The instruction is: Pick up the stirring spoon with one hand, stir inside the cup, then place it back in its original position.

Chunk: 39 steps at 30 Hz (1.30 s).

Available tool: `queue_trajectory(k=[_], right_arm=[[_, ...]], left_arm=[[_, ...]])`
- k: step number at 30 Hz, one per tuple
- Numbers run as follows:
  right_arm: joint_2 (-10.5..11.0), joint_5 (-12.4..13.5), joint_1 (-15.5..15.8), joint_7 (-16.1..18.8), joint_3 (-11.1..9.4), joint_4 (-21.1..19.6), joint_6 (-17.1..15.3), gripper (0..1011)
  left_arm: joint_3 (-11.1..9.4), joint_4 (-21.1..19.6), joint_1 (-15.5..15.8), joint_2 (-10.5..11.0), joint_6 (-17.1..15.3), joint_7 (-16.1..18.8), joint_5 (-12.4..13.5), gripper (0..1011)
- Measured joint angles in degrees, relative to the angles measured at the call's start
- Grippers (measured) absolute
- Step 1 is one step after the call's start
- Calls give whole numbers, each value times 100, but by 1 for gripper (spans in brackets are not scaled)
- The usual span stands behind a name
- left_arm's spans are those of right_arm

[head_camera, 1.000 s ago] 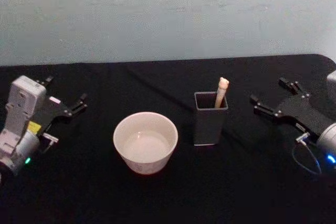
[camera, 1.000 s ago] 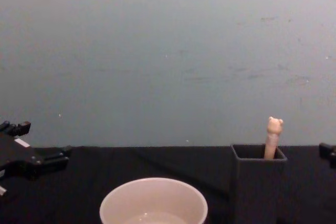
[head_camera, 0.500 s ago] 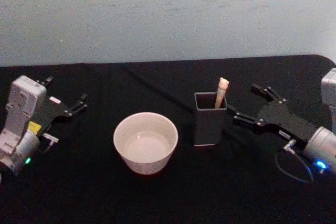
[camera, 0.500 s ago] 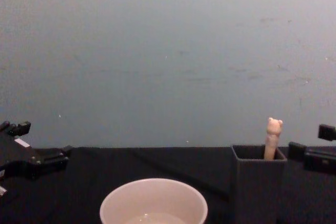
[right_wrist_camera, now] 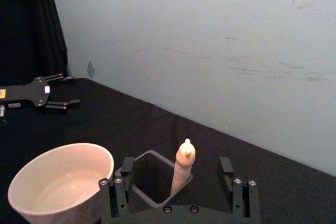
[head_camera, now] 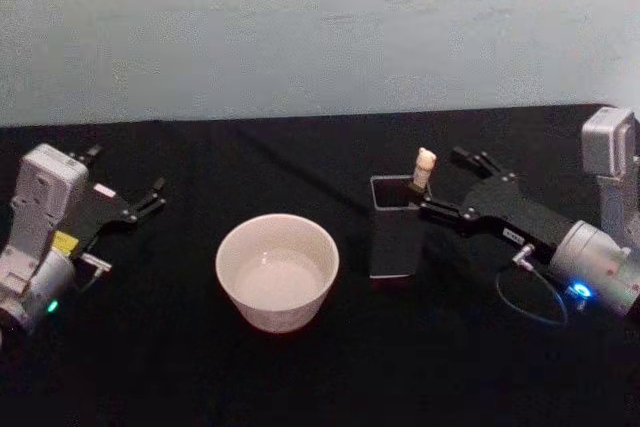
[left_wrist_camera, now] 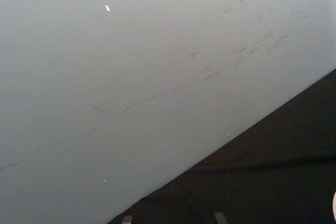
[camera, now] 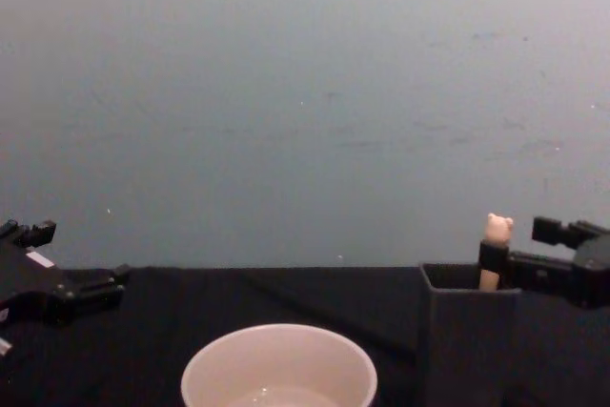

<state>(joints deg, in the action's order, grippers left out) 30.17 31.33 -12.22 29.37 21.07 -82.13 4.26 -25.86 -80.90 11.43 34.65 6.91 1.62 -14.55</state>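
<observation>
Right gripper, jaws open, straddles the spoon upright in its holder, poised to grasp. Left gripper parked, jaws open.

One wide round cream-white cup sits at lower centre of the head view. One slim stirring spoon with a beige bear-head top shows just right of centre, and one dark grey square box-shaped holder stands directly below that top. Black two-finger grippers number two (one to each arm): the left gripper at the left edge of the frame, the right gripper right of centre. Small glowing lights number two as well, one green light at lower left and one blue light at lower right. There is one black table cover across the lower frame and one pale blue-grey wall across the top.
</observation>
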Motion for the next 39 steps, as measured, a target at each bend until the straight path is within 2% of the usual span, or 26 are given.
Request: queue_trajectory(k=[7, 16, 39], right_arm=[[-201, 28, -206, 92, -13, 266, -133, 1002], [-344, 90, -365, 145, -24, 486, -269, 1002], [-416, 142, -451, 137, 9, 587, -420, 1002]], left_arm=[[0, 0, 0, 0, 0, 0, 0, 1001], [0, 0, 0, 0, 0, 0, 0, 1001], [0, 0, 0, 0, 0, 0, 0, 1001]])
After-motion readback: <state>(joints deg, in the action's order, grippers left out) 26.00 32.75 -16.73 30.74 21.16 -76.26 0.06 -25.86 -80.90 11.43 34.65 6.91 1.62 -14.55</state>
